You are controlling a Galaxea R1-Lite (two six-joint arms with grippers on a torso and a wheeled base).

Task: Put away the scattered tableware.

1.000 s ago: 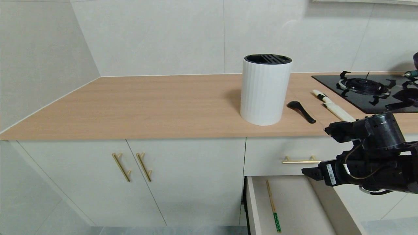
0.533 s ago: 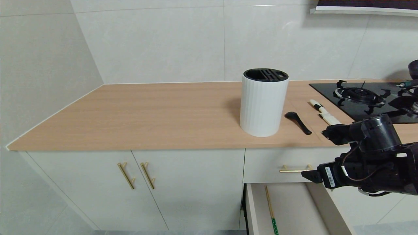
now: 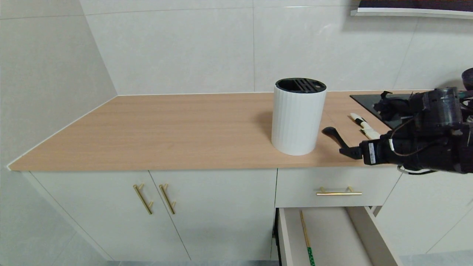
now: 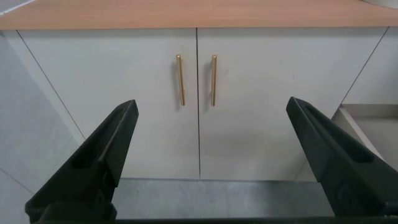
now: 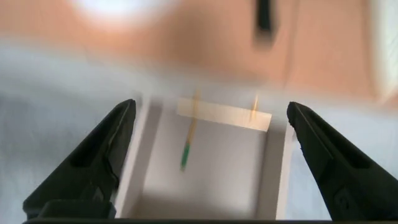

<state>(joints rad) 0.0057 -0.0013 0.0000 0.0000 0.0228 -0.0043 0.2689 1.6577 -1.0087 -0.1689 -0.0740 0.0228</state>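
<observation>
A white ribbed holder (image 3: 298, 116) with a black slotted top stands on the wooden counter (image 3: 184, 129). To its right lie a black spoon (image 3: 333, 134) and a white knife (image 3: 364, 125). My right gripper (image 3: 357, 127) hovers open at counter height over the front edge, beside the spoon and knife. Below, a drawer (image 3: 284, 236) is pulled out with a green-tipped chopstick (image 3: 306, 236) inside. The blurred right wrist view looks past the open gripper (image 5: 211, 155) at the drawer (image 5: 273, 180), chopstick (image 5: 186, 140) and spoon (image 5: 264, 15). My left gripper (image 4: 211, 162) is open and holds nothing, low before the cabinet doors.
A black gas hob (image 3: 369, 100) sits at the counter's right end, partly behind my right arm. Two cabinet doors with gold handles (image 4: 196, 81) are under the counter's left part. A shut drawer with a gold handle (image 3: 338, 192) is above the pulled-out one.
My right arm has risen from in front of the drawers to counter level by the spoon and knife. The head camera tilted up earlier. The tableware has not moved.
</observation>
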